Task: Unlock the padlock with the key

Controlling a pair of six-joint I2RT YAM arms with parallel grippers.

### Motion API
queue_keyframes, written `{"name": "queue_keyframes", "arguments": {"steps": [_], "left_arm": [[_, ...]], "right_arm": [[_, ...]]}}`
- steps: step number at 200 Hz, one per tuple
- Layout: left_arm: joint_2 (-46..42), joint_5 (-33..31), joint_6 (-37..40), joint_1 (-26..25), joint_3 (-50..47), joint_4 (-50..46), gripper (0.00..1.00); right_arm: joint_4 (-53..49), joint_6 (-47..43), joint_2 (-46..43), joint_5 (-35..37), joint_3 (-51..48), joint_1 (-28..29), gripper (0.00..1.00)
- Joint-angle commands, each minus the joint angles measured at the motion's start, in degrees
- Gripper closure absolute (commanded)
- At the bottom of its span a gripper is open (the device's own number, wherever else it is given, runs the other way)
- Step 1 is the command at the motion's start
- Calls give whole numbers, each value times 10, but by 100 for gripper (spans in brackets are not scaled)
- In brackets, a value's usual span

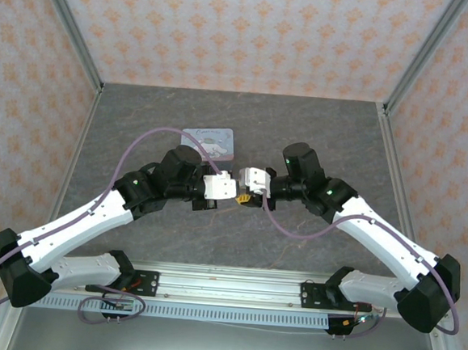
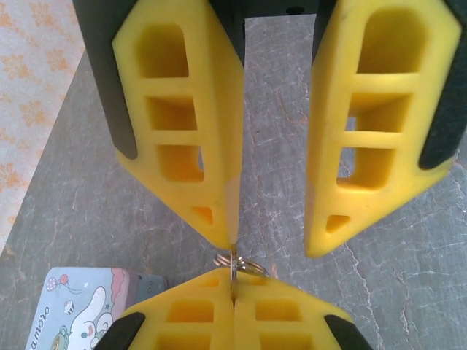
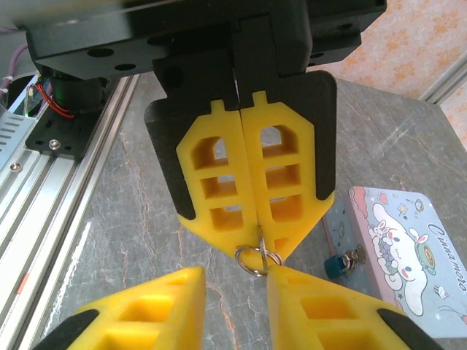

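Observation:
The key [image 2: 233,262] is a thin silvery sliver with a small split ring [image 3: 252,259], held above the table. My left gripper [image 2: 233,275] is shut on it, and only its edge and the ring stick out of the pinched tips. My right gripper [image 3: 235,271] faces the left one tip to tip [image 1: 239,196], its fingers apart. One right finger [image 3: 292,288] touches the ring; the other stands clear. The tiny teal padlock [image 3: 336,265] hangs at the latch of the cartoon-print tin [image 3: 408,248], away from both grippers.
The light-blue tin [image 1: 211,141] lies flat on the grey marbled table [image 1: 140,127], just behind the two grippers. An aluminium rail [image 3: 51,168] runs along the near edge. Patterned walls close in the sides and back.

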Motion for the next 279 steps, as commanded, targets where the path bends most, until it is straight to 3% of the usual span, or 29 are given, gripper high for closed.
{"name": "queue_keyframes", "arguments": {"steps": [1, 125, 198, 219, 256, 279], "left_arm": [[1, 7, 8, -4, 18, -9, 100], [10, 9, 12, -4, 20, -13, 100], [1, 8, 9, -4, 16, -7, 100], [-6, 8, 6, -4, 11, -1, 100], [-29, -4, -14, -3, -8, 17, 63], [-55, -6, -44, 5, -33, 39, 49]], "right_arm": [[23, -9, 2, -14, 21, 5, 74], [32, -6, 10, -15, 33, 6, 84], [10, 3, 20, 2, 28, 6, 100], [9, 20, 17, 8, 23, 6, 100], [44, 61, -4, 9, 4, -5, 100], [100, 126, -20, -16, -18, -34, 100]]}}
